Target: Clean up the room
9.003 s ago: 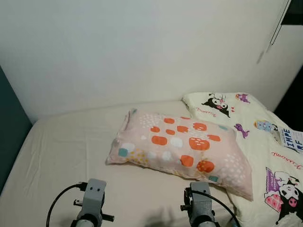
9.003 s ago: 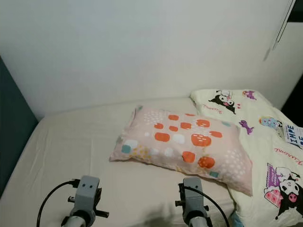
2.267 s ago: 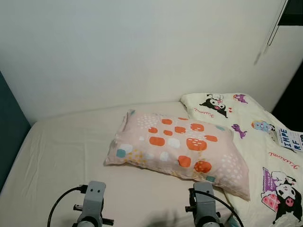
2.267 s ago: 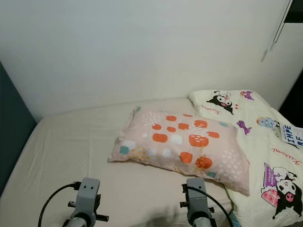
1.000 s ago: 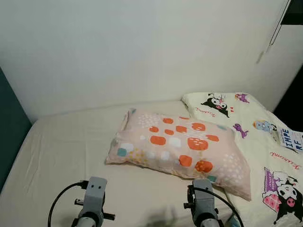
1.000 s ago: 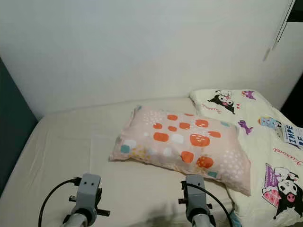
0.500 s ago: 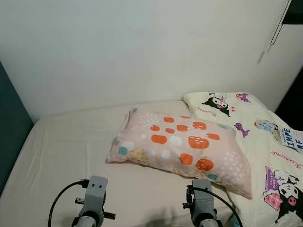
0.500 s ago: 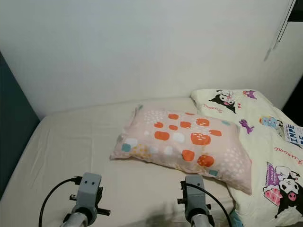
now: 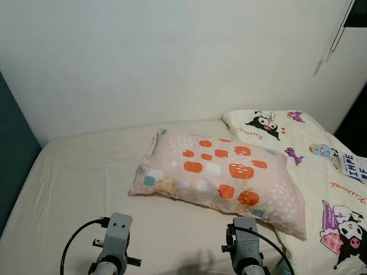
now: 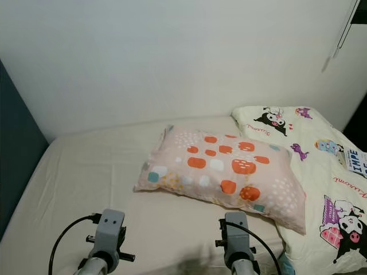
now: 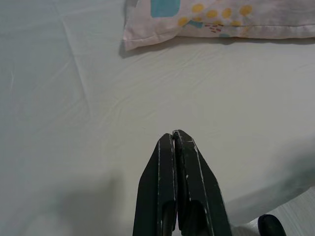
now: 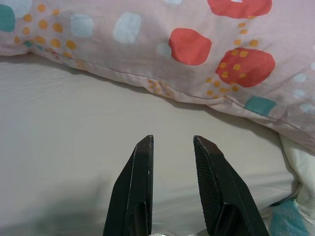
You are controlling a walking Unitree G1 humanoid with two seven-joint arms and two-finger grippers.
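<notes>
I am standing at the near edge of the bed point(image 9: 74, 189), looking down over its cream sheet toward the white wall point(image 9: 172, 57). The pink pillow point(image 9: 221, 180), printed with orange, white and teal patches, is lying flat on the sheet and is my landmark for everything else.

My left gripper point(image 11: 173, 140) is hovering above bare sheet on the near side of the pillow, off toward its left corner and apart from it. Its two black fingers are pressed together with no gap between them, and they are gripping nothing. In the left wrist view the pillow's seamed edge, with yellow dots and a teal patch, is running across the far side of the sheet.

My right gripper point(image 12: 172, 142) is hovering near the pillow's near long edge, just short of it and not touching. Its fingers are standing a narrow way apart, with bare sheet showing between them, and they are holding nothing. Beyond the fingertips point(image 12: 146, 143) I am seeing the pillow's underside seam and two orange patches.

To the right of the pillow, a cream blanket point(image 9: 321, 183) with cartoon characters is spreading over the bed, and the pillow's right end is lying on top of its edge. Farther right of the pillow, on the blanket, a small white label with dark blue letters point(image 9: 354, 167) is lying near the edge of my view. Far to the left of the pillow, a dark teal panel point(image 9: 11, 160) is bordering the bed.
</notes>
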